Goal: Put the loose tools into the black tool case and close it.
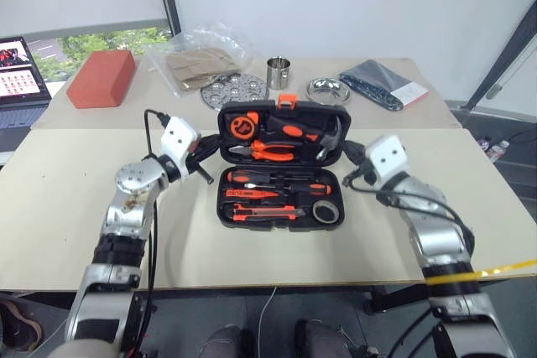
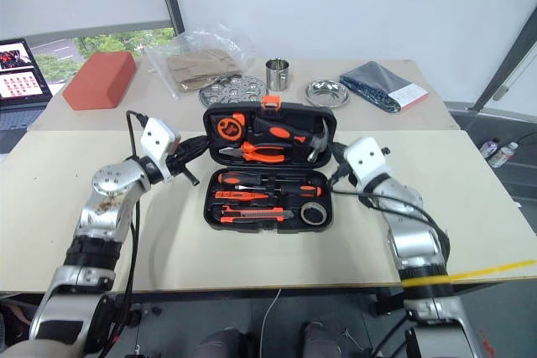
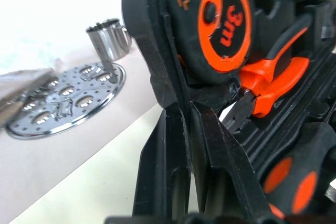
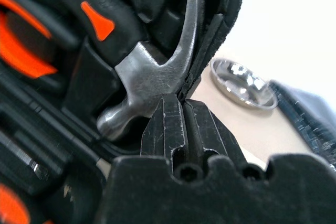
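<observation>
In the middle of the head view, on the pale table [image 1: 84, 232], the black tool case [image 1: 282, 165] lies open, its lid half tilted up at the far side and its base half nearer the bottom of the frame. The tools look seated in their recesses: tape measure [image 1: 244, 126], pliers [image 1: 268, 151] and claw hammer [image 1: 323, 133] in the lid, screwdrivers [image 1: 281, 180], utility knife [image 1: 267, 211] and grey tape ring [image 1: 325, 211] in the base. The left gripper [image 1: 204, 155], fingers nearly closed, sits at the lid's left edge, touching it; the right gripper [image 1: 346, 153], likewise nearly closed, meets the right edge beside the hammer head. Each pinches the lid's rim. The case is stiff moulded plastic, smooth and likely slippery, and the loaded lid should feel heavy and want to drop once past upright. Pinching the lid's two side edges evenly, well up from the hinge, seems the best hold; the orange latch [image 1: 287, 101] at the top edge needs pressing afterwards.
</observation>
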